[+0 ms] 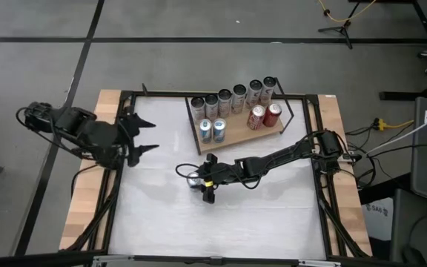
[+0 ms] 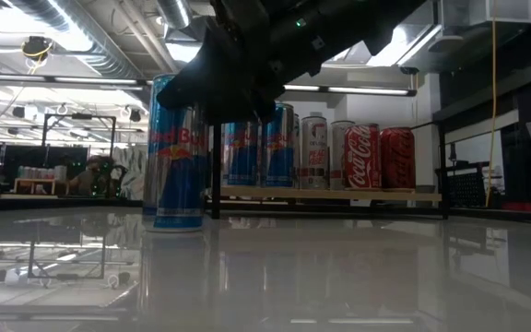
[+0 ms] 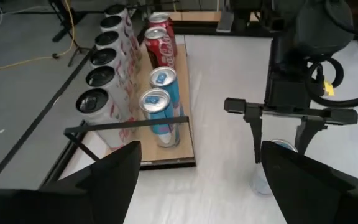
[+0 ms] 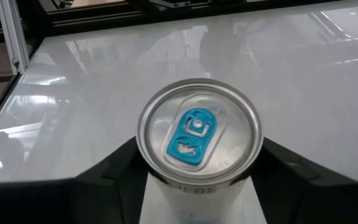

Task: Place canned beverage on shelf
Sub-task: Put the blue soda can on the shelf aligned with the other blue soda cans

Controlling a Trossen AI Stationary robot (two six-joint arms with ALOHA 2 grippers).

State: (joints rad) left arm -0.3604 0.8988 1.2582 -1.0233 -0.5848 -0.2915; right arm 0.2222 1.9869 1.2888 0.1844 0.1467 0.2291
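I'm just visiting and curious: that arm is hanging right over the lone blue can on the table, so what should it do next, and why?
Probably finish closing the right pincer on the blue can. Its fingers already flank the can, which stands upright on the white table, apart from the shelf where the other cans sit. Only once it's gripped can it be lifted across.

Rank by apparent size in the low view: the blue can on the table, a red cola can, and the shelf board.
1. Shelf board, widest.
2. Blue can under the right gripper; nearer the camera, so it looms large.
3. Red cola can, smallest; farther back.
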